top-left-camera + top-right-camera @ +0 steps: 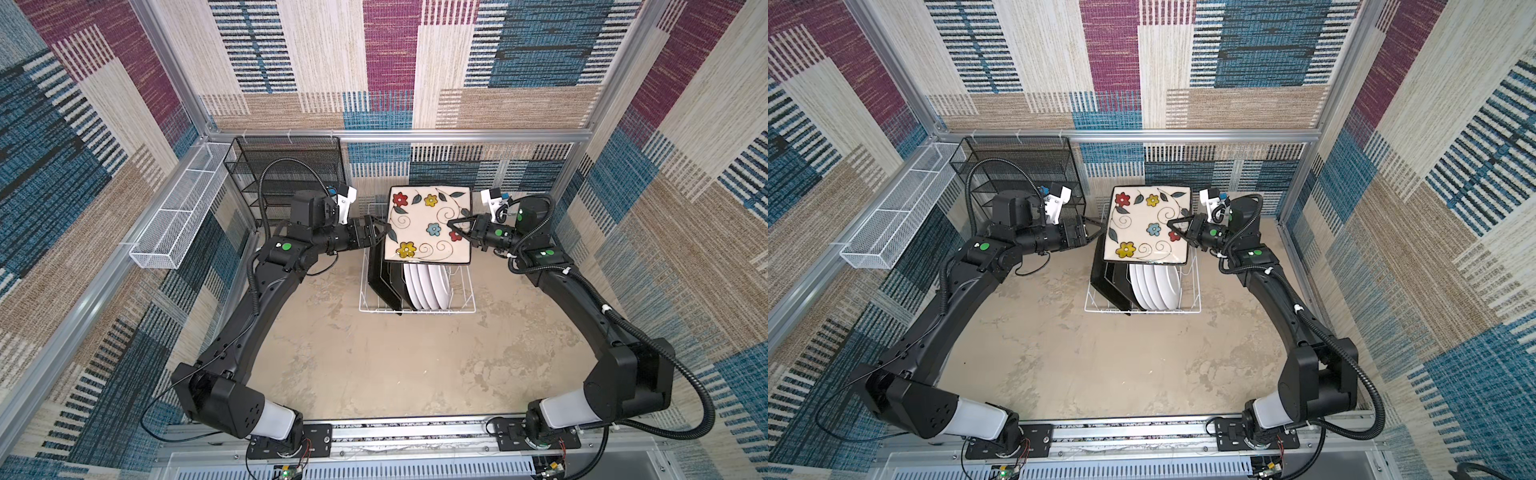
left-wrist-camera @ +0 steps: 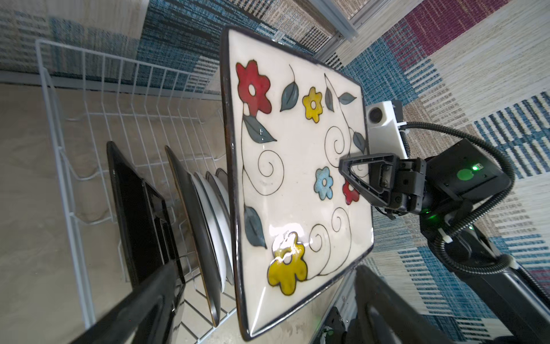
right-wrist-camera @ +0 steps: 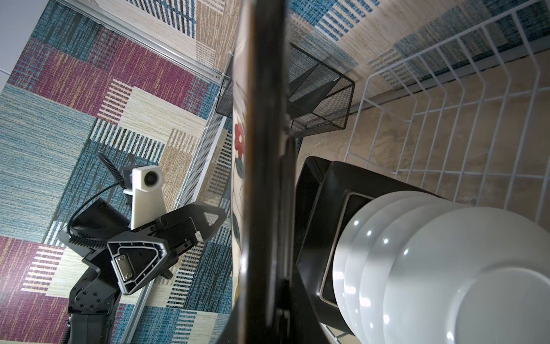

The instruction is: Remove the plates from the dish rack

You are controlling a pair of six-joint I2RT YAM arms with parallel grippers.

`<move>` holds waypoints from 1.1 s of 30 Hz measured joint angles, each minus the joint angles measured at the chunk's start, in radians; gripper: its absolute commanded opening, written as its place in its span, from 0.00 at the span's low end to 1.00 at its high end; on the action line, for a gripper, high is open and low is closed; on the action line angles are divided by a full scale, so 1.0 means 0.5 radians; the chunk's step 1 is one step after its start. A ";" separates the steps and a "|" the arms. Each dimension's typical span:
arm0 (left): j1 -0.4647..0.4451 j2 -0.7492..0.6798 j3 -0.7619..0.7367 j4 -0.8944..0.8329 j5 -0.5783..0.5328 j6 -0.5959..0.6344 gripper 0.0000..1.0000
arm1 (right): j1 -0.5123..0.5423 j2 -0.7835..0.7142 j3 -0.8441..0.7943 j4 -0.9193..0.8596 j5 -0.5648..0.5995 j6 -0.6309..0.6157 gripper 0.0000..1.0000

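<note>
bench (image 1: 374,374): mottled beige top, walled in by patterned carpet panels.
shelf unit (image 1: 286,166): black mesh, in the back left corner, behind the left arm.
basket (image 1: 178,216): long, narrow, white mesh, fixed to the frame above the left edge.
dish rack (image 1: 461,310): white wire with upright tines, standing near the middle of the back edge.
flowered plate (image 1: 419,208): square, with a cream face and red, yellow and blue flowers. It is held in the air over the back part of the dish rack, above the other plates, its face tilted up toward both top views.
square plates (image 1: 380,282): two with black backs showing, leaning on edge at the left end of the row in the dish rack.
round plates (image 1: 428,286): four white ones on edge, packed close just right of the square plates.
right gripper (image 1: 455,226): jaws clamped on the flowered plate's right edge, one finger (image 2: 366,166) lying over the face beside a red flower.
left gripper (image 1: 382,232): jaws spread wide at the flowered plate's left edge; whether they touch it cannot be told.
</note>
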 measured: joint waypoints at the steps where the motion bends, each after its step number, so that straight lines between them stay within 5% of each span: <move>1: 0.000 0.018 -0.021 0.040 0.047 -0.034 0.95 | 0.000 0.007 0.000 0.018 -0.018 0.003 0.00; 9: 0.002 0.153 -0.089 0.286 0.289 -0.224 0.91 | 0.000 0.064 -0.008 0.164 -0.134 0.049 0.00; 19: 0.004 0.308 -0.079 0.483 0.488 -0.370 0.58 | 0.000 0.103 -0.033 0.282 -0.207 0.116 0.00; 33: 0.005 0.338 -0.125 0.648 0.658 -0.523 0.35 | -0.001 0.173 -0.066 0.430 -0.288 0.193 0.00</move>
